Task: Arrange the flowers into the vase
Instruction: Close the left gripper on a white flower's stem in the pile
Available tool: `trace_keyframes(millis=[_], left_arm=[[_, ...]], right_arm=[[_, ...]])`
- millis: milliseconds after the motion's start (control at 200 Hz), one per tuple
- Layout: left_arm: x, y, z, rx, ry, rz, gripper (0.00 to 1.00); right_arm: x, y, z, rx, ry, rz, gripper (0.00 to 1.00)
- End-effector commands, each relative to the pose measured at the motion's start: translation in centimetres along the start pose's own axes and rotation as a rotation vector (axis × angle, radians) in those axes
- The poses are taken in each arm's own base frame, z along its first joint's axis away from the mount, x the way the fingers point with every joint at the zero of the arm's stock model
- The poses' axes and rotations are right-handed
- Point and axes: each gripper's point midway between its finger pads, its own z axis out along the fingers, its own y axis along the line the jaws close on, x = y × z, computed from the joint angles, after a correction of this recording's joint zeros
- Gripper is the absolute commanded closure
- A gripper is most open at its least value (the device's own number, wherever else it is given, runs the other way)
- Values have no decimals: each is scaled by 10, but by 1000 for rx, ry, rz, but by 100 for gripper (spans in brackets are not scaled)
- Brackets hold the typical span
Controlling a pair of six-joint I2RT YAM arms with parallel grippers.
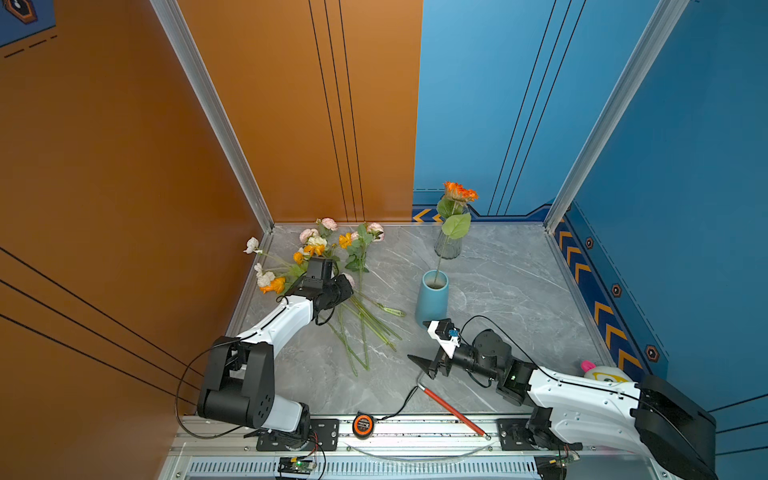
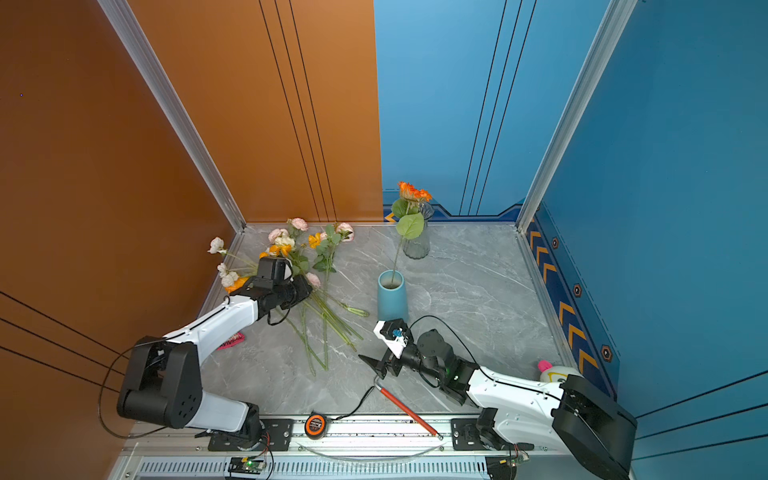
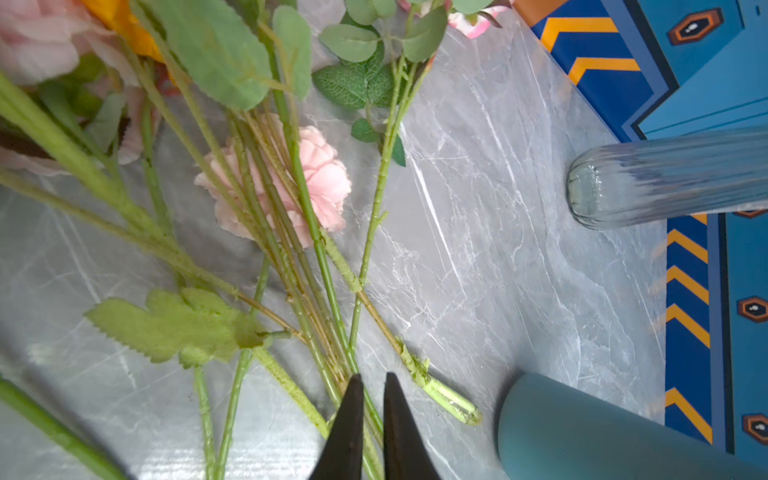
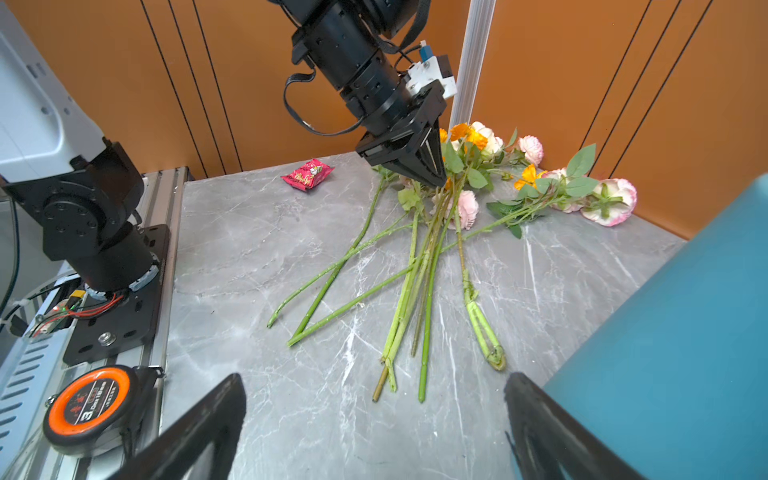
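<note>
The flowers (image 1: 328,249) lie in a loose bunch at the back left of the table, with pink, cream and orange blooms and long green stems fanning toward the front (image 4: 419,266). One orange flower (image 1: 459,192) stands in the blue vase (image 1: 432,299) at mid-table. My left gripper (image 3: 372,379) points down into the stems, and its jaws are nearly closed, holding no stem; its tip (image 4: 437,179) shows in the right wrist view too. My right gripper (image 1: 417,340) hovers open just in front of the blue vase (image 4: 673,332), holding nothing.
A ribbed clear glass vase (image 1: 449,245) stands empty behind the blue one. A red snack packet (image 4: 307,174) lies at the left. An orange tape measure (image 1: 362,424) and a red-handled tool (image 1: 453,409) lie at the front rail. A plush toy (image 1: 602,374) sits at the right edge.
</note>
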Motion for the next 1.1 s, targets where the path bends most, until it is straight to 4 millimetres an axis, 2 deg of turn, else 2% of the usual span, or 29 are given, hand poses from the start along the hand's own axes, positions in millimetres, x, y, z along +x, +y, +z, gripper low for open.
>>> trace_keyframes(millis=[0, 521, 896, 1096], left_arm=[[3, 2, 10, 19, 5, -58, 88], [5, 21, 44, 3, -6, -116, 89], [13, 31, 47, -29, -1, -127, 84], [11, 34, 51, -36, -6, -128, 84]], right_arm=[[-24, 10, -2, -29, -100, -36, 2], [-15, 7, 2, -11, -66, -54, 1], [-12, 7, 5, -17, -51, -54, 1], [-9, 9, 8, -30, -42, -49, 1]])
